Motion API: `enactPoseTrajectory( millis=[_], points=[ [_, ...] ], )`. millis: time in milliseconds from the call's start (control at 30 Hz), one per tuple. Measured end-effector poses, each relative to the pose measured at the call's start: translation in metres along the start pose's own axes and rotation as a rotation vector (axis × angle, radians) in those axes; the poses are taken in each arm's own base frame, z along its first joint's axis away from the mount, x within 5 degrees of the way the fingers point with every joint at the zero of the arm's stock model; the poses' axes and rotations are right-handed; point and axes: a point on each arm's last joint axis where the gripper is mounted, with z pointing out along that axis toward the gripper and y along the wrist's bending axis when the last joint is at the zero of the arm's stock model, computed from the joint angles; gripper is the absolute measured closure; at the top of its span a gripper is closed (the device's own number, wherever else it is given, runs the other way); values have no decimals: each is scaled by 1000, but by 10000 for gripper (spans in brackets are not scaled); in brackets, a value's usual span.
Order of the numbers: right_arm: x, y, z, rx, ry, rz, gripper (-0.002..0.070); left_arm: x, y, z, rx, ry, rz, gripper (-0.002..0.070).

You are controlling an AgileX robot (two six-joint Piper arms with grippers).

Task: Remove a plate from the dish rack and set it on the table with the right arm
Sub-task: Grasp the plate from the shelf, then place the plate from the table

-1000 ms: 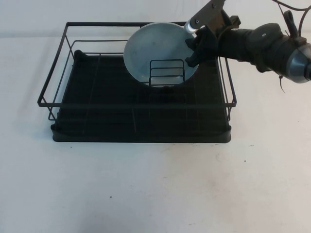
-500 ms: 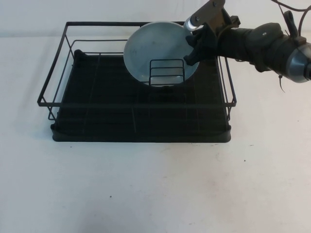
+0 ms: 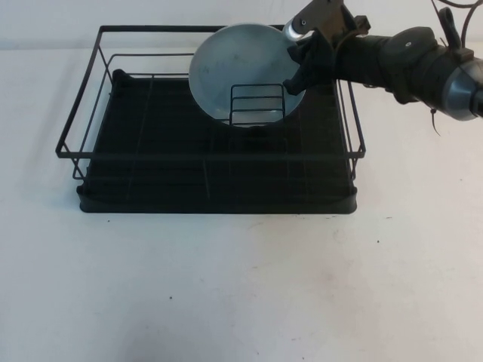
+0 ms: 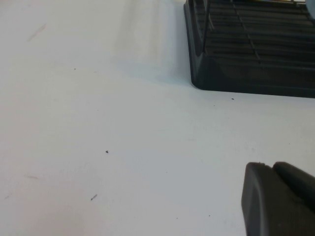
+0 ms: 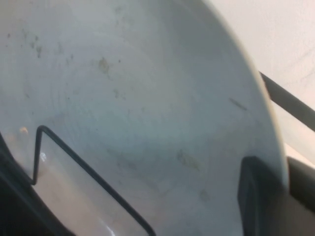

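While the plate [image 3: 243, 69] stands tilted at the back right of the dish rack [image 3: 219, 177], behind the small wire divider [image 3: 257, 105], the right gripper [image 3: 303, 59] has its fingers [image 5: 263, 204] clamped on the plate's right rim (pale grey-blue, faintly specked). Rack sits on the white counter [image 3: 241, 286]. Left gripper [image 4: 280, 201] hangs low over bare counter near the rack's corner; finger state: shut.

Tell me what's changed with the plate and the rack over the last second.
The right gripper, shut on the plate, has not moved it. The rack's position in view shifted a little. The left gripper sits apart over the table.
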Motion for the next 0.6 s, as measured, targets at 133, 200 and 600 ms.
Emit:
enactPoseTrajectory(
  millis=[133, 200, 600],
  points=[
    [-8, -2, -6, 3, -16, -6, 664, 0, 0, 0, 0, 0, 0, 679],
    [-18, -5, -13, 12, -37, -11, 665, 0, 0, 0, 0, 0, 0, 679],
    [-73, -13, -62, 7, -142, -71, 671, 0, 0, 0, 0, 0, 0, 679]
  ],
)
